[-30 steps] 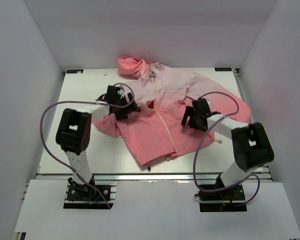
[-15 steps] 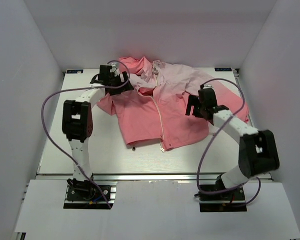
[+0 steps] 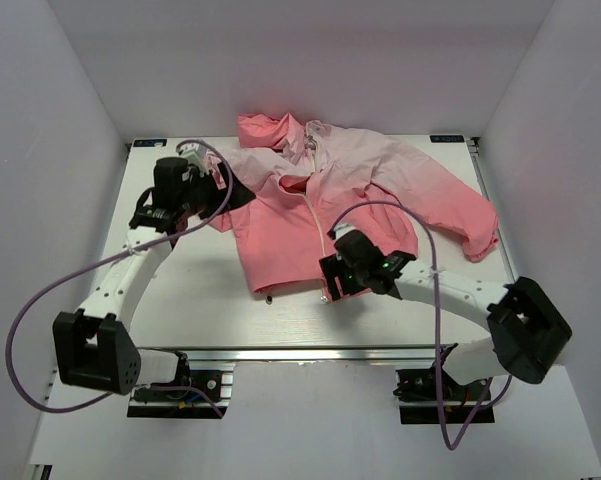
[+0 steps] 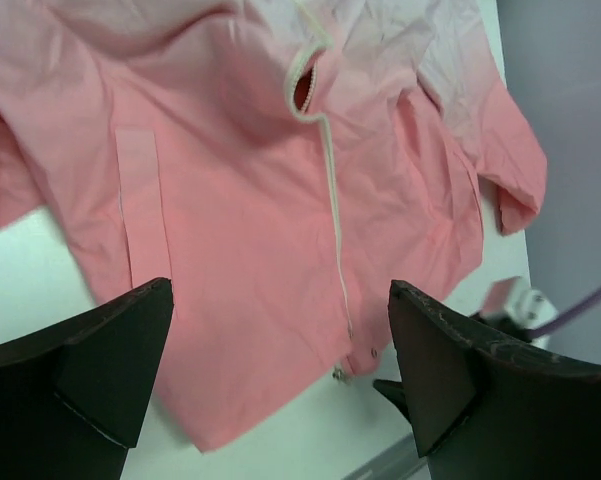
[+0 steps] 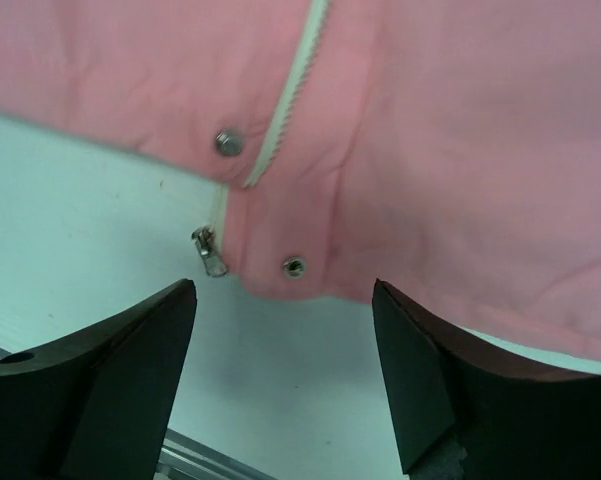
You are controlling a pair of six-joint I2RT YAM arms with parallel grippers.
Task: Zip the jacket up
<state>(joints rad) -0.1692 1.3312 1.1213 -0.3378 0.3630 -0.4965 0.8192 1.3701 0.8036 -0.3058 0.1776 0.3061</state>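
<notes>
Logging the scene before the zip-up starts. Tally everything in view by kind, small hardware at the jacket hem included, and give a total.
jacket: 1
grippers, jaws apart and holding nothing: 2 (left gripper, right gripper)
snaps at the hem: 2 (upper snap, lower snap)
zipper pull: 1
dark cord stopper at the hem: 1
Total: 7

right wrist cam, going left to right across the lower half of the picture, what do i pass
dark gripper finger → zipper pull → ring snap at the corner of the jacket → second dark gripper finger. The upper stud sits almost above the pull, so it is left out.
</notes>
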